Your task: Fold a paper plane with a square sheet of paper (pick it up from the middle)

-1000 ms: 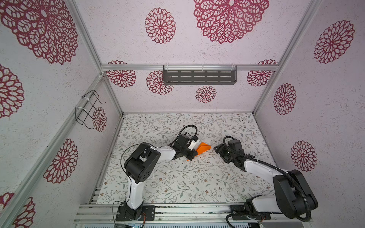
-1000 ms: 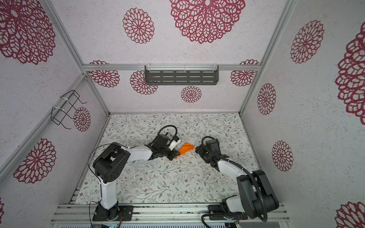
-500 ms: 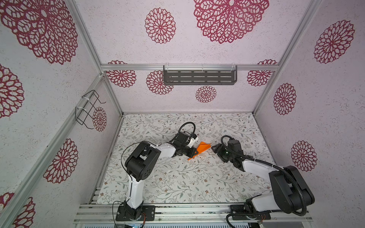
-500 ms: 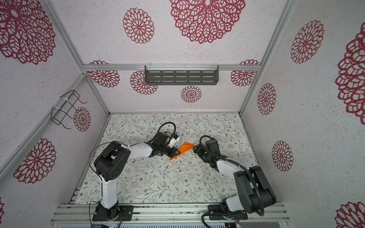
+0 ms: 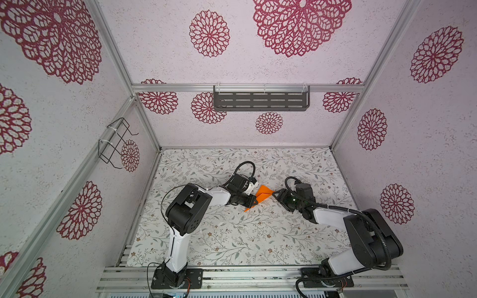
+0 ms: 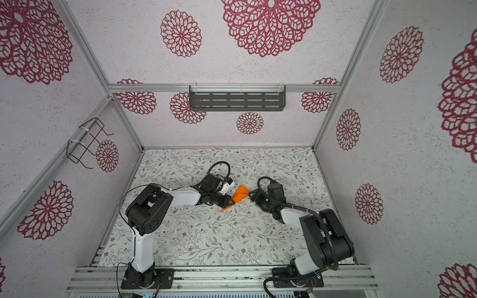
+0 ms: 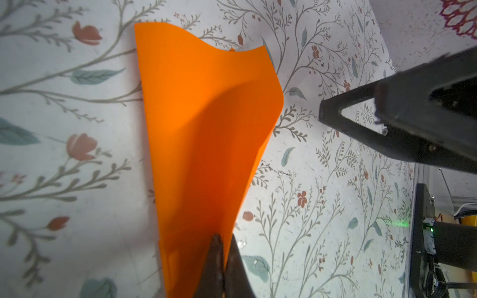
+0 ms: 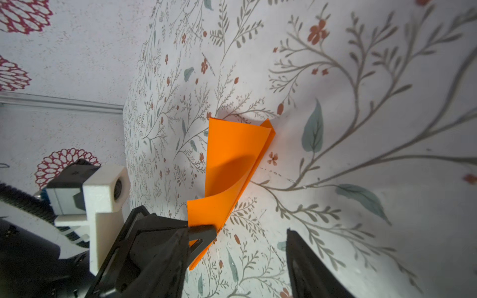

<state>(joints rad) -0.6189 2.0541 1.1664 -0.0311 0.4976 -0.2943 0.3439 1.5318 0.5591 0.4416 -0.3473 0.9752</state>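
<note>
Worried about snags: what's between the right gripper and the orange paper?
Only bare floral tabletop, seen in the left wrist view, separates the right gripper from the orange paper.

The left arm (image 5: 178, 245) and right arm (image 5: 327, 215) had white shells and black joint housings (image 5: 185, 211). Black cables (image 5: 247, 162) looped above each wrist. The left end effector (image 7: 223, 247) was black, its camera bracket (image 8: 103, 191) white.

paper (image 5: 263, 195) | bright orange, folded over | top flap curling up | lying near table (image 5: 232, 245) centre
</note>
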